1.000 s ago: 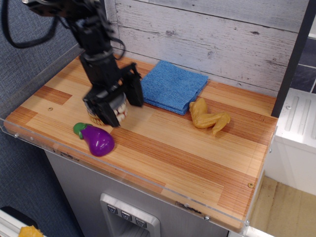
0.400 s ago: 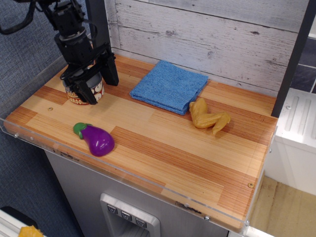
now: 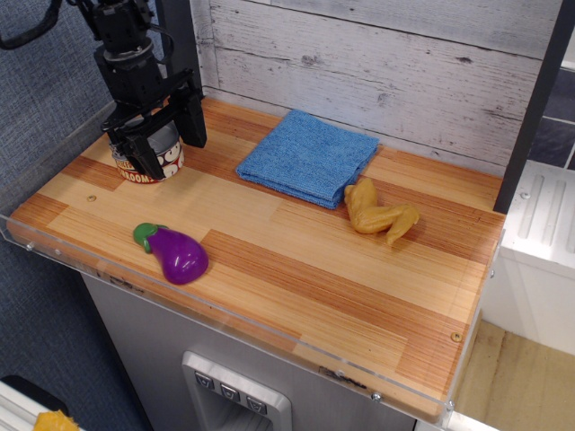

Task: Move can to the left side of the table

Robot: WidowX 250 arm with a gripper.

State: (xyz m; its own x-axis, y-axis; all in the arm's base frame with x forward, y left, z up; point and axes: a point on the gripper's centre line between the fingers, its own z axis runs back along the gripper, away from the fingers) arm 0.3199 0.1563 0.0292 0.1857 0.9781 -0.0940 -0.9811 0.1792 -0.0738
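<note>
The can (image 3: 163, 137), a short tin with a grey lid and a red-and-cream label, stands on the wooden table (image 3: 305, 265) near its far left corner. My gripper (image 3: 172, 153) comes down on it from above. Its two black fingers (image 3: 191, 124) straddle the can's sides and are wide open. The can's base seems to rest on the table surface. Part of the label is hidden behind the near finger.
A purple toy eggplant (image 3: 176, 252) lies near the front left edge. A folded blue cloth (image 3: 308, 156) lies at the back middle, with a yellow toy (image 3: 377, 214) to its right. A white plank wall (image 3: 377, 63) stands behind. A clear rim runs along the table edges.
My gripper has moved the can from beside the eggplant and cloth leftward and back, to the far left part of the table. The other objects have not moved.
</note>
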